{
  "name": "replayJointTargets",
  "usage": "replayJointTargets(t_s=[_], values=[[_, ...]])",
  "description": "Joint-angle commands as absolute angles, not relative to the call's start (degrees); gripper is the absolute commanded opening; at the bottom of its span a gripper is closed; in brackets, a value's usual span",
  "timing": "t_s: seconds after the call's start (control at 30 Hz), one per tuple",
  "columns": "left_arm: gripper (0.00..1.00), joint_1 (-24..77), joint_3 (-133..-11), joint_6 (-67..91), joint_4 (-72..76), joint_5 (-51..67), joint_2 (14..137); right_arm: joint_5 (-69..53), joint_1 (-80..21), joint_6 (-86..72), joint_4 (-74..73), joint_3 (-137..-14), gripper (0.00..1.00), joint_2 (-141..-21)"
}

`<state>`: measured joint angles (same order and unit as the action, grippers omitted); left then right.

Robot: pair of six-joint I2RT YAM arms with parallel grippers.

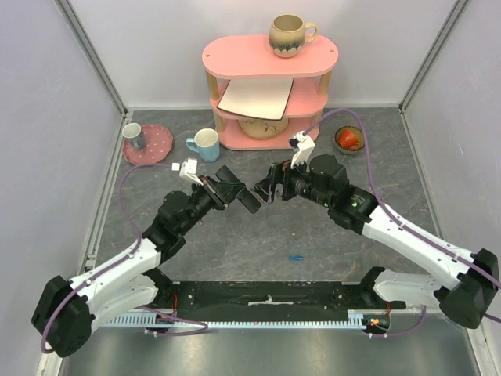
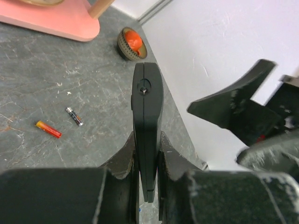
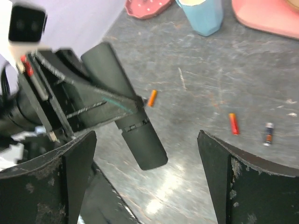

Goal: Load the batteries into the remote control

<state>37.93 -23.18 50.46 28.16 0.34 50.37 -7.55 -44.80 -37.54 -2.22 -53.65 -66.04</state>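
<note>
Arms meet over the middle of the grey table (image 1: pixel 313 235) in the overhead view. The left gripper (image 1: pixel 232 190) pinches the remote (image 1: pixel 249 200), holding it off the surface with its free end pointing right toward the right gripper (image 1: pixel 270 190), whose jaws stand spread just beside that end. A blue battery (image 1: pixel 295 258) lies alone on the table, nearer the arm bases. A pink shelf (image 1: pixel 270 59) stands at the far side, with a blue mug (image 1: pixel 205 145) to its left and a small bowl (image 1: pixel 348 139) to its right. From the left wrist, the remote stands edge-on, clamped at its near end between both fingers (image 2: pixel 122 161). A red battery (image 2: pixel 48 129) and a dark battery (image 2: pixel 74 116) lie on the table to its left, near each other but not touching. From the right wrist, the right gripper's jaws are wide apart and grip nothing. The remote hangs beyond them, and an orange battery (image 3: pixel 152 98) lies on the table past it.
</note>
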Motion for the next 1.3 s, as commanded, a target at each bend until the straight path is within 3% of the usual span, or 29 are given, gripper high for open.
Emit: replayJointTargets(t_s=[0.0, 0.2, 0.7, 1.27], values=[[0.02, 34.8, -28.4, 51.8, 26.5, 12.3, 55.0, 4.6, -50.4, -18.7, -22.0, -59.8, 0.97, -65.5], [0.02, 29.1, -27.8, 61.3, 39.1, 26.5, 62.7, 7.8, -54.1, -17.1, -24.0, -58.5, 0.97, -65.0], [0.02, 29.1, -29.2, 63.4, 40.4, 28.7, 66.0, 10.8, -58.6, -17.9, -20.5, -59.2, 0.88, -70.4], [0.02, 29.1, -28.7, 63.3, 40.3, 28.3, 66.5, 11.1, -59.9, -17.0, -19.7, -60.6, 0.62, -73.4]])
